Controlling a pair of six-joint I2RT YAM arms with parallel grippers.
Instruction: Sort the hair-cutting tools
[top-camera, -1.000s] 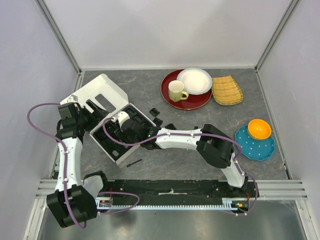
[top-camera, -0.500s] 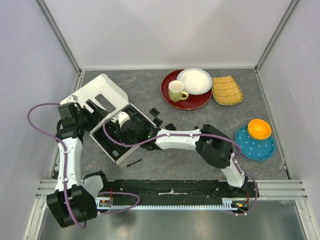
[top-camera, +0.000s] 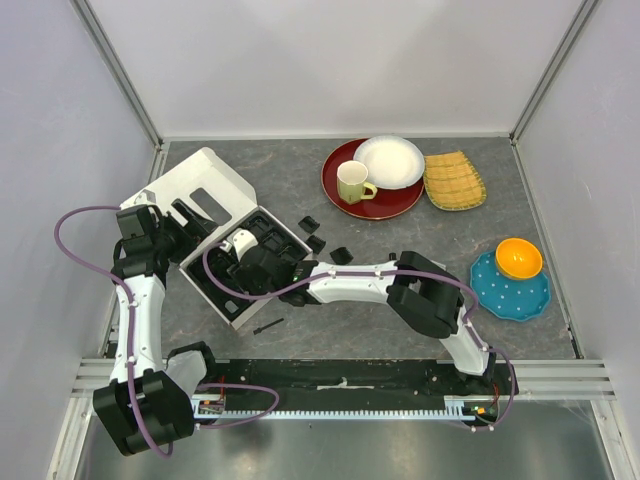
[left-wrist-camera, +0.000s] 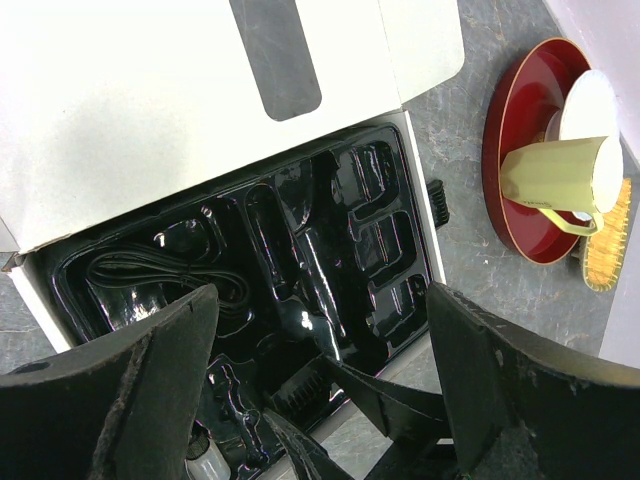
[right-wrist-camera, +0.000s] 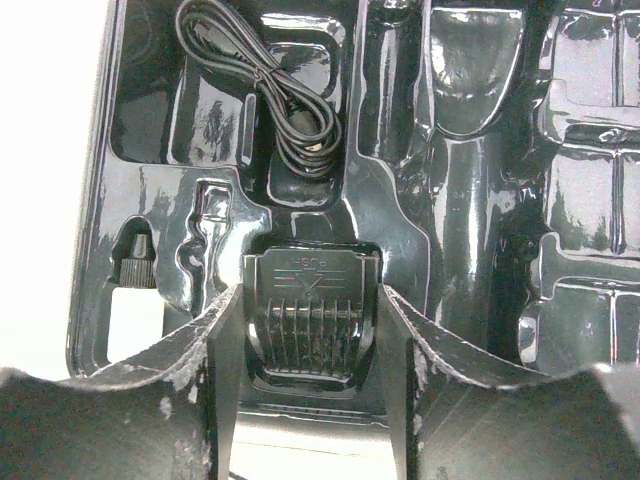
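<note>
- Box (left-wrist-camera: 150, 100) with its black tray (right-wrist-camera: 470, 200): one of each, left of centre in the overhead view. The tray is glossy moulded plastic with many pockets.
- Left gripper (left-wrist-camera: 322, 295): fingers wide apart with nothing between them, hanging over the tray.
- Clipper: not made out in any view, so none counted.
- Comb guard (right-wrist-camera: 312, 310): the right gripper (right-wrist-camera: 312, 335) pinches it by its two flat side walls. It sits at the bottom centre of the right wrist view, over a pocket at the tray's edge. Judged light, stiff and slick. The teeth look thin, so the side walls are the place to grip.
- Loose guards (top-camera: 318, 242): three on the table just right of the box. With the held one, four counted.
- Cord (right-wrist-camera: 285, 100): one, coiled in a pocket at the upper left of the right wrist view. Likely limp and light, best taken at the bundle.
- Comb (top-camera: 267, 325): one, thin, lying flat on the table below the box. Probably awkward to pinch; take it across its width.
- Cylinder (right-wrist-camera: 135, 265): one, small, in the tray at the left of the right wrist view. It may roll.
</note>
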